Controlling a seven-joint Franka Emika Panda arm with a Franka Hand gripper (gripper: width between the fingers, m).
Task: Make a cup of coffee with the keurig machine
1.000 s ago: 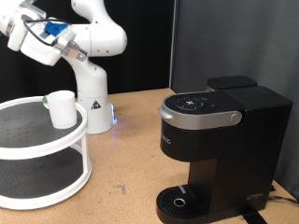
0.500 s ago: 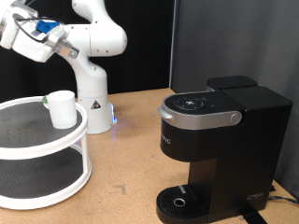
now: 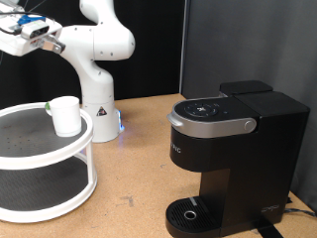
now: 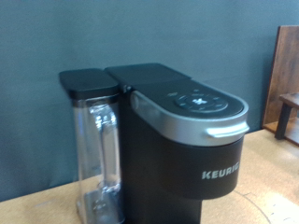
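Pincer (image 3: 8, 40) high over the bench's (image 3: 139, 149) far-left corner; can't tell its state. Cup (image 3: 65, 115) sits on the shelf (image 3: 30, 149). Keurig (image 3: 230, 159) closed, near-right.

Black keurig machine (image 3: 233, 159) with silver lid band, white cup of coffee (image 3: 65, 115), green tab.

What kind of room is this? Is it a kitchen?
Probably not a kitchen but a robot lab or test room. A white robot arm is bolted onto a plain wooden table, dark curtains hang behind it, and the keurig machine and white cup on a round two-tier stand look set up for practice.
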